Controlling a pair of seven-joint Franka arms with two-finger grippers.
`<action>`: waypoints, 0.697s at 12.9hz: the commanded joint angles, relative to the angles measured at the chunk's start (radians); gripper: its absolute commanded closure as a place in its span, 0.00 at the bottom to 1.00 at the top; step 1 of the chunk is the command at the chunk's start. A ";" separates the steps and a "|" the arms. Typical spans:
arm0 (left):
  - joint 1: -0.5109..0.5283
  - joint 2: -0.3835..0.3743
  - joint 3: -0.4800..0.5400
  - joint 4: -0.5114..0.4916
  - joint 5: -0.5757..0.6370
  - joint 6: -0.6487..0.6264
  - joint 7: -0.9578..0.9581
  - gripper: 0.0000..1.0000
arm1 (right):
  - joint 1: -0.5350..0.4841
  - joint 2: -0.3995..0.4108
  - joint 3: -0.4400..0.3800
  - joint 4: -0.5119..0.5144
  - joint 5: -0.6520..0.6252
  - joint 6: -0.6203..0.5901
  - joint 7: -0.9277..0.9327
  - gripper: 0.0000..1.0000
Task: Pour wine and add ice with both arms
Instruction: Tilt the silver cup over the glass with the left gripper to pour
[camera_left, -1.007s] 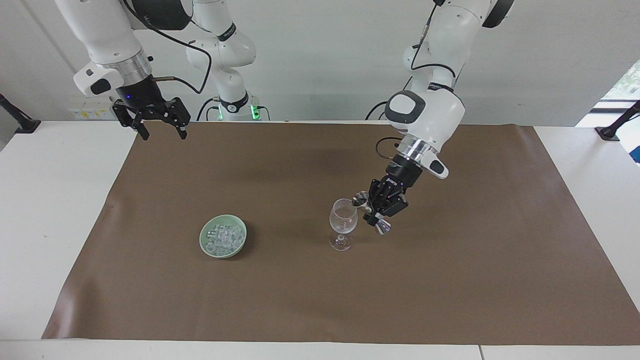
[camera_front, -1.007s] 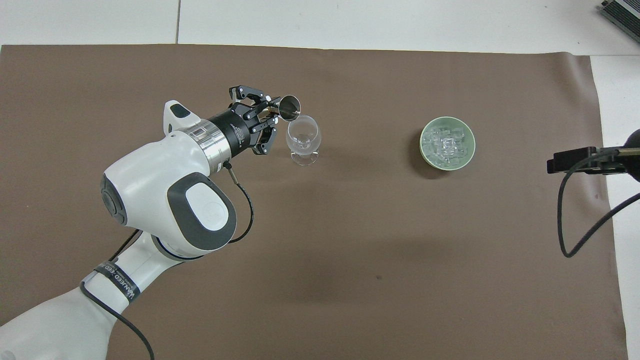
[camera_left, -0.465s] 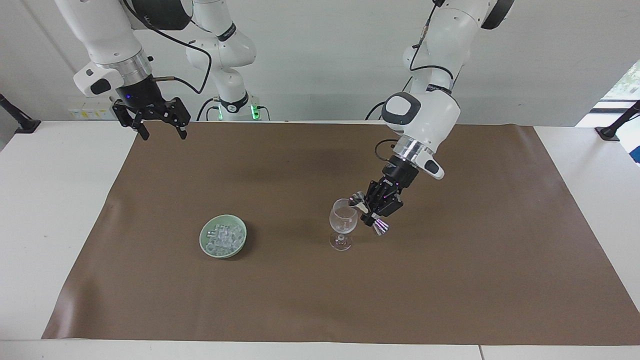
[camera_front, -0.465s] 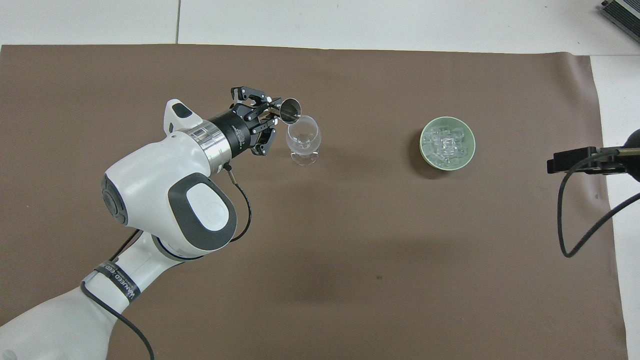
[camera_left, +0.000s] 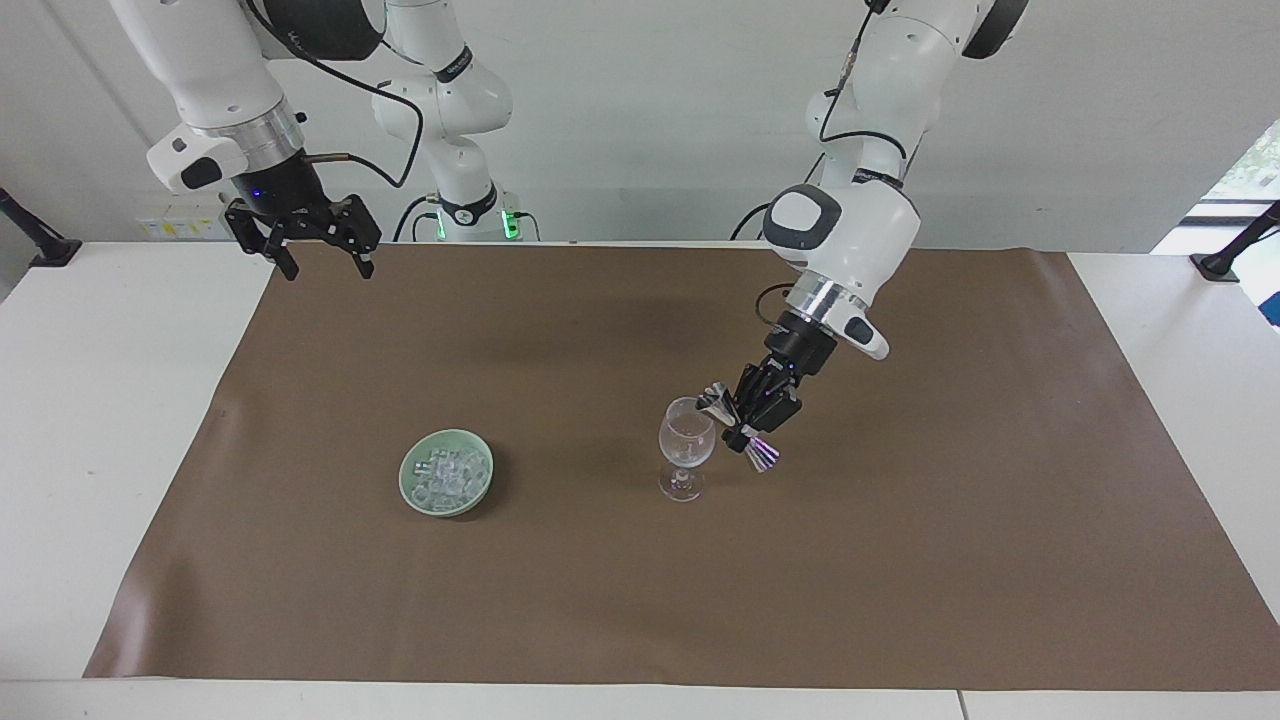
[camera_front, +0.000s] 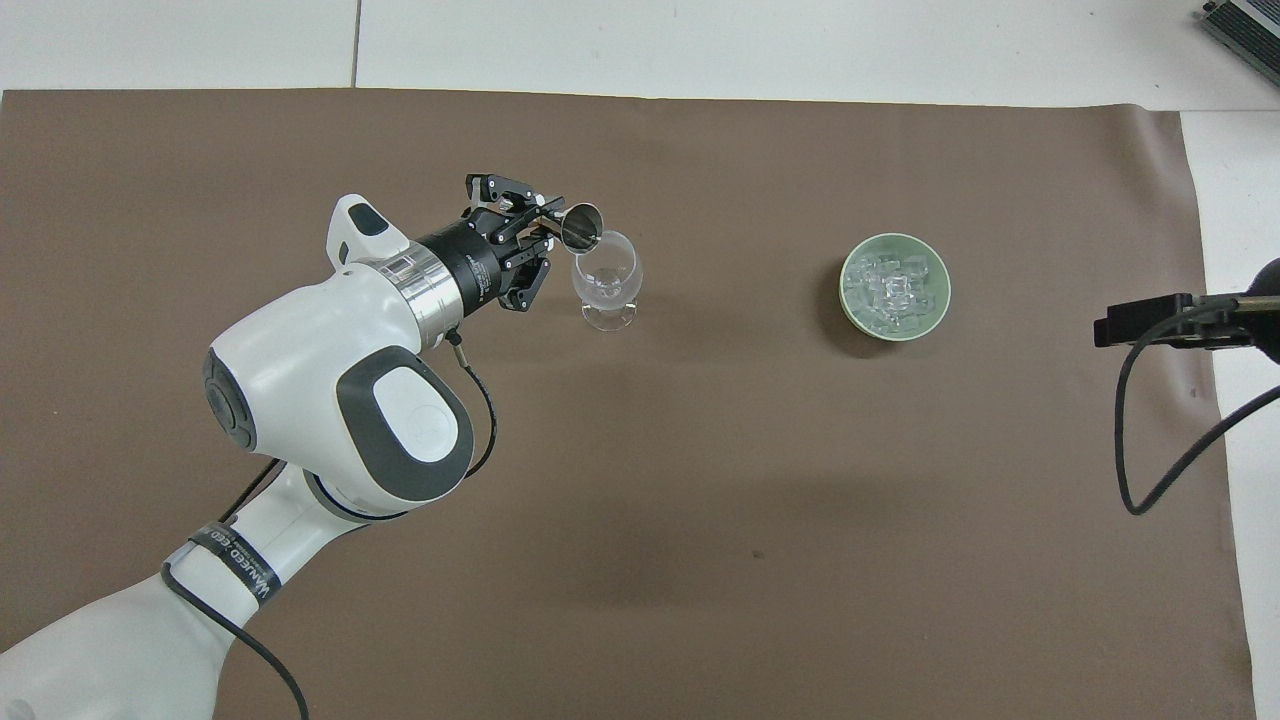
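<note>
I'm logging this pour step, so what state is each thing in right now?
Left pincer: shut on the jigger, beside the wine glass.
Jigger: tipped, mouth over the glass rim.
Wine glass: upright on the brown mat.
Ice: cubes piled in the green dish.
Green dish: upright on the mat, toward the right arm's end.
Right pincer: open, empty, waiting above the mat's edge.

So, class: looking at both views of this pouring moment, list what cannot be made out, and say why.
1. Whether any liquid is in the wine glass: both views, the glass is clear and small.
2. Whether the tilted jigger is still pouring: no stream is discernible in either view.
3. Most of the right arm: overhead view, cut off by the edge.
4. The ice count: the clear cubes blend together.
</note>
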 joint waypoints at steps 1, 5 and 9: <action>-0.009 -0.016 0.006 -0.024 0.017 0.027 0.019 1.00 | -0.012 0.005 0.006 0.007 0.012 -0.009 -0.018 0.00; -0.010 -0.016 0.006 -0.030 0.017 0.062 0.067 1.00 | -0.012 0.005 0.006 0.007 0.012 -0.009 -0.018 0.00; -0.010 -0.015 0.004 -0.028 0.017 0.085 0.097 1.00 | -0.012 0.005 0.006 0.007 0.012 -0.009 -0.018 0.00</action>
